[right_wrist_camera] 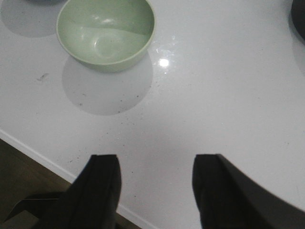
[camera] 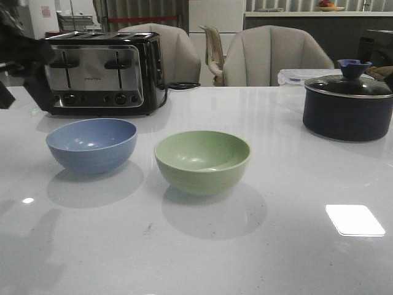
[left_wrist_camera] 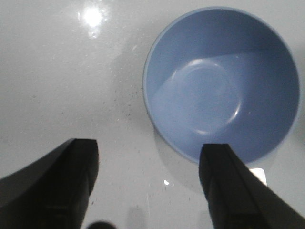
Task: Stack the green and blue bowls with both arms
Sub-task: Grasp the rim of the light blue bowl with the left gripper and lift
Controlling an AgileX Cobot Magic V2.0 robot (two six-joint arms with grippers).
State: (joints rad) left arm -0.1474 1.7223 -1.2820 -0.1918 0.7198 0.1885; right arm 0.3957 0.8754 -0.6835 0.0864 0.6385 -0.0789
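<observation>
The muted grey-blue round matte bowl [camera: 91, 144] sits toward the table's left edge, in front of the toaster. The left gripper [left_wrist_camera: 148, 183] hovers spread wide just beside its rim, one finger overlapping it. Apart to its right stands the pale sage-green round matte bowl [camera: 202, 160], mid-table. The right gripper [right_wrist_camera: 156, 191], also spread and empty, hangs over the near edge, well short of it. The left arm is nearer its bowl.

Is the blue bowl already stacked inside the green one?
No, the blue bowl sits apart from the green bowl on the table.
</observation>
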